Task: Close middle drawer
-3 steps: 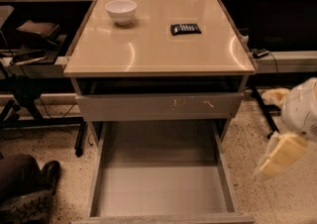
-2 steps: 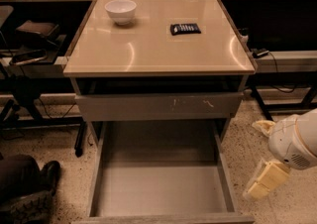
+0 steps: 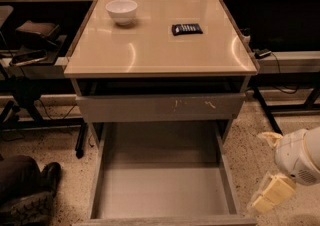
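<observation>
Since the earlier view the gripper [image 3: 264, 171] has sunk lower in the right of the frame and now hangs in the lower right corner, over the speckled floor [image 3: 260, 120] just beside the right wall of the middle drawer [image 3: 160, 190] but not touching it. Its two pale fingers [image 3: 274, 194] stand well apart, spread wide and holding nothing. The middle drawer fills the lower centre of the frame, pulled far out from under the cabinet top [image 3: 160, 55], its bare grey inside showing and its front panel only a strip along the bottom edge. Above it, the scratched drawer front [image 3: 160, 107] sits nearly flush. A white bowl [image 3: 122, 10] and a small black object [image 3: 187, 29] rest on the top, well clear of the work. The drawer looks like a stiff, rigid box with nothing in it, so it should be fairly light and should roll rather than need lifting. It is wide, so a push near one corner could twist it on its runners. With no handle there is nothing to grasp, and the sensible contact is a flat push on the front panel near its middle, straight toward the cabinet. A smooth face may let a fingertip slide. A dark shoe [image 3: 35, 195] sits at lower left, apart from the drawer.
</observation>
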`<control>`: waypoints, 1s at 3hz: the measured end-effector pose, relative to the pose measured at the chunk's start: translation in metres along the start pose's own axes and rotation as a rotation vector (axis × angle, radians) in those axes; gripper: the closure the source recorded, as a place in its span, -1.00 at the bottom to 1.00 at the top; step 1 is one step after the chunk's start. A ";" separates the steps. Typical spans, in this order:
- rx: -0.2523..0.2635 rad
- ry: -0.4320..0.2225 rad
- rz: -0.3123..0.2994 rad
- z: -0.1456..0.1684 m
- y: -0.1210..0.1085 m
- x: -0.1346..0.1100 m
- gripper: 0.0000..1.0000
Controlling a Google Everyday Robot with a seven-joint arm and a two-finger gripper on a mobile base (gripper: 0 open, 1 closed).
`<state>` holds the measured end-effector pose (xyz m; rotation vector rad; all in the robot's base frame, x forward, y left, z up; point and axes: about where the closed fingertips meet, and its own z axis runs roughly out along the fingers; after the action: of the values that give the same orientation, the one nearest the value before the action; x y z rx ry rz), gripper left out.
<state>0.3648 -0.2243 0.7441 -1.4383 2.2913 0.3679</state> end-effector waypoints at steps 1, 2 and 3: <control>0.042 -0.035 0.016 0.022 0.030 0.025 -1.00; 0.079 -0.024 0.041 0.034 0.034 0.043 -1.00; 0.079 -0.024 0.040 0.034 0.034 0.042 -1.00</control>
<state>0.3250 -0.2285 0.6941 -1.3449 2.2916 0.3010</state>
